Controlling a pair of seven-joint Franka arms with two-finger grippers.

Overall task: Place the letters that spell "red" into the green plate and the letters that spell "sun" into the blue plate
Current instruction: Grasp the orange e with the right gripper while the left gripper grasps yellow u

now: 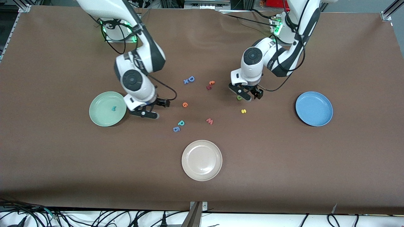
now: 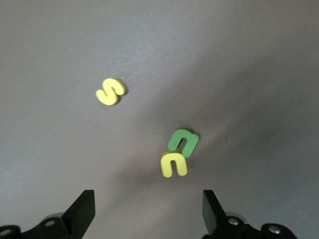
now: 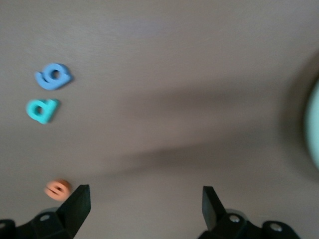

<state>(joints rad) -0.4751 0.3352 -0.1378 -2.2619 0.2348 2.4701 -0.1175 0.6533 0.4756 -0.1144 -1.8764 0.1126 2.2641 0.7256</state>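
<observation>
The green plate holds the teal r. My right gripper hangs open and empty over the table just beside that plate. Its wrist view shows the orange e, the teal d and the plate's rim. My left gripper is open and empty over the yellow u and the dark green n, which touch each other. The yellow s lies nearer the front camera. The blue plate holds nothing.
A blue 6 lies next to the teal d, and a pink w is close by. A blue D and an orange-and-red letter pair lie nearer the robots. A cream plate sits nearest the front camera.
</observation>
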